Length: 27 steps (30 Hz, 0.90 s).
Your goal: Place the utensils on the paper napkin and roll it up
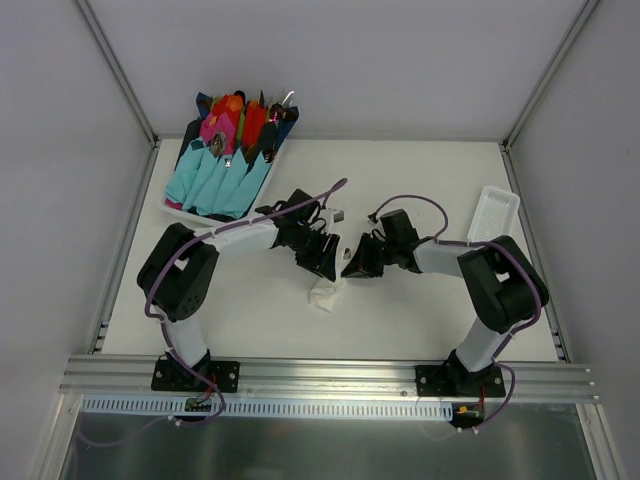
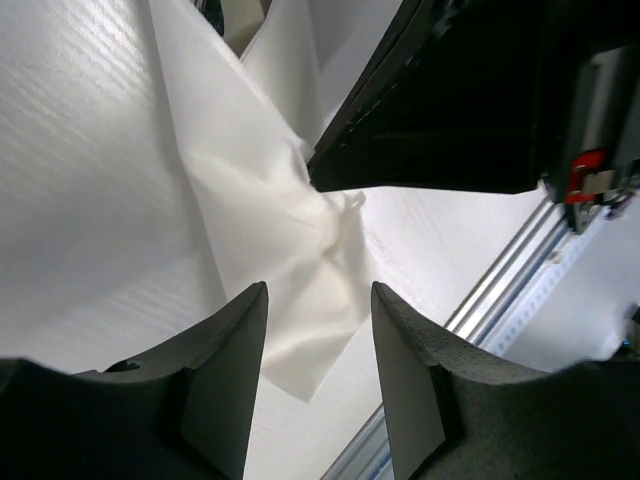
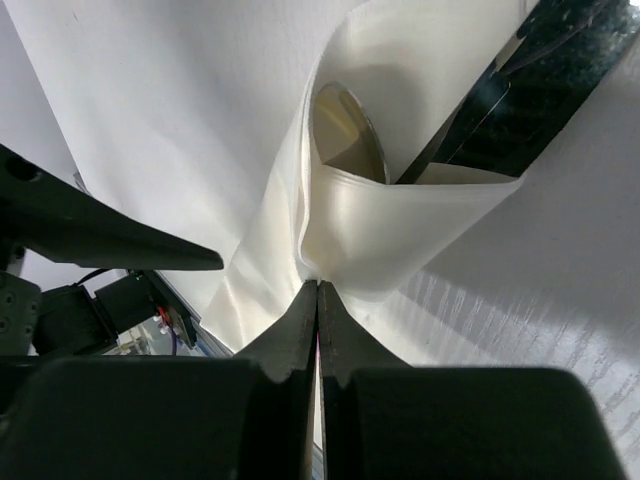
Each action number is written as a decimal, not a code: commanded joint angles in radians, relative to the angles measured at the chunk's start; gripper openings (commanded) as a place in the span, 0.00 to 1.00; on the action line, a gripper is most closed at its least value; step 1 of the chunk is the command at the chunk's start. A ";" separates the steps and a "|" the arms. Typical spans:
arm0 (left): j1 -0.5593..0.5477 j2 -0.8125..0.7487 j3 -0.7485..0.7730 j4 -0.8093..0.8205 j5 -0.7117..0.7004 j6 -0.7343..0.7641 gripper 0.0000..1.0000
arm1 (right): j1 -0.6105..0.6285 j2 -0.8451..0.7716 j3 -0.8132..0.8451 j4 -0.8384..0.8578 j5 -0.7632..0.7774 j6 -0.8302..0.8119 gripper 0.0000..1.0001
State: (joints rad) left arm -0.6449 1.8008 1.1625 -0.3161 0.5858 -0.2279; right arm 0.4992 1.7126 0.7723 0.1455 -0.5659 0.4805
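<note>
The white paper napkin [image 1: 325, 294] lies crumpled in the middle of the table, partly rolled. In the right wrist view the napkin [image 3: 400, 230] curls into a loose tube around the dark utensils [image 3: 480, 105]; a spoon bowl [image 3: 350, 130] shows inside. My right gripper [image 3: 317, 285] is shut, pinching the napkin's edge at the base of the tube. My left gripper [image 2: 318, 290] is open just above the napkin's flat twisted part [image 2: 290, 300], holding nothing. Both grippers meet over the napkin in the top view, left [image 1: 325, 265] and right [image 1: 352, 265].
A tray of light-blue, pink and red napkin bundles [image 1: 225, 165] stands at the back left. A white ribbed plastic tray [image 1: 497, 213] lies at the right edge. The metal rail [image 1: 320, 372] runs along the table's near edge.
</note>
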 commanded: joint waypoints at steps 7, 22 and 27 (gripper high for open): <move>-0.143 -0.070 0.011 -0.075 -0.194 0.171 0.49 | -0.004 -0.013 -0.002 0.039 -0.037 0.043 0.00; -0.208 -0.032 0.058 -0.080 -0.326 0.206 0.29 | -0.014 -0.013 -0.007 0.039 -0.051 0.044 0.00; -0.208 -0.017 0.071 -0.081 -0.311 0.199 0.02 | -0.021 -0.018 -0.008 0.042 -0.069 0.047 0.13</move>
State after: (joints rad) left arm -0.8501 1.7798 1.1946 -0.3843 0.2825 -0.0391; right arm 0.4877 1.7126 0.7700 0.1642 -0.5987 0.5224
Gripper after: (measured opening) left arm 0.055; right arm 0.103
